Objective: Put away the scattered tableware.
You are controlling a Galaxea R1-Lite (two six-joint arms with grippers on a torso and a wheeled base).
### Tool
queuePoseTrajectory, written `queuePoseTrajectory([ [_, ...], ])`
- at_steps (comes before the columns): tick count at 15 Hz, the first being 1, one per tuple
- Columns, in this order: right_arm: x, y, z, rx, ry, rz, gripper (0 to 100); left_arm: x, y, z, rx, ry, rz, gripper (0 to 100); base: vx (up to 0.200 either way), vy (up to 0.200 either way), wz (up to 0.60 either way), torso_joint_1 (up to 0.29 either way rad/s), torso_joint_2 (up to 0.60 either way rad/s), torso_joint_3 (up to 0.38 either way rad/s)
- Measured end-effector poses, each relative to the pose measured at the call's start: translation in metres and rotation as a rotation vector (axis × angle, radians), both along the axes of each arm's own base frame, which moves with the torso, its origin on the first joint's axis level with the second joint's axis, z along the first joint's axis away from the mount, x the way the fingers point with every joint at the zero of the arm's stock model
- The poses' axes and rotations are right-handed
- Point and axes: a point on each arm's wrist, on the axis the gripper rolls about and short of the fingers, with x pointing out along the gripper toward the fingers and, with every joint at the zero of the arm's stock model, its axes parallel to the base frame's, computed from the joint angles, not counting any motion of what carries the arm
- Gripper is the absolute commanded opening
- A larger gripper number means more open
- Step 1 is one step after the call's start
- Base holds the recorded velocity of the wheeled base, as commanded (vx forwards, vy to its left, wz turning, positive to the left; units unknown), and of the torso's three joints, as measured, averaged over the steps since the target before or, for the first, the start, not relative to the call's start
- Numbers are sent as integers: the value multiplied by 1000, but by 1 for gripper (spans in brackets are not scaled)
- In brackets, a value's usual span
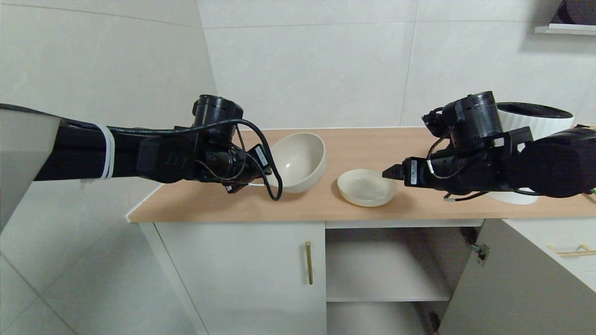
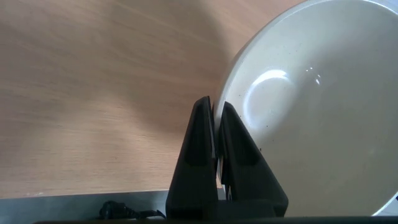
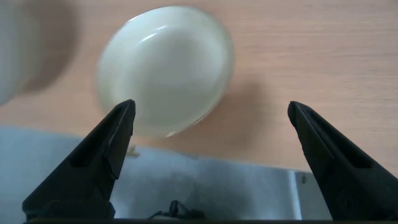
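- Two bowls lie on the counter (image 1: 354, 144) in the head view: the large bowl (image 1: 300, 160) is tipped up toward the left end, and the small bowl (image 1: 368, 187) sits flat close to the front edge, above the open cupboard (image 1: 386, 270); the left claw (image 1: 265, 179) is at the large bowl's rim, the right claw (image 1: 390, 173) just beside the small bowl
- Left wrist view: the left claw (image 2: 214, 109) is pinched together on the thin rim of the large bowl (image 2: 311, 106); so narrow a hold on smooth glaze may slip or let the bowl swing once lifted, dropping it on the counter (image 2: 93, 81)
- Right wrist view: the right claw (image 3: 211, 111) is spread wide, with the small bowl (image 3: 165, 65) not centred between its fingers and near the front edge of the counter (image 3: 311, 50); a skewed close could shove it off
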Motion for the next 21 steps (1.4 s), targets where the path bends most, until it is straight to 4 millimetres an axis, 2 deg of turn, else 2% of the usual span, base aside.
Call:
queuePoseTrajectory([
  [7, 38, 19, -30, -30, -15, -143, 100, -4, 2, 6, -6, -13, 1, 0, 0, 0, 0, 0, 0, 0],
  [14, 50, 24, -51, -49, 17, -146, 100, -7, 3, 9, -6, -16, 1, 0, 0, 0, 0, 0, 0, 0],
  [15, 50, 24, -53, -50, 20, -145, 0, -7, 3, 9, -6, -17, 1, 0, 0, 0, 0, 0, 0, 0],
  [21, 50, 24, -53, -29, 26, -147, 0, -8, 3, 10, -7, -17, 1, 0, 0, 0, 0, 0, 0, 0],
])
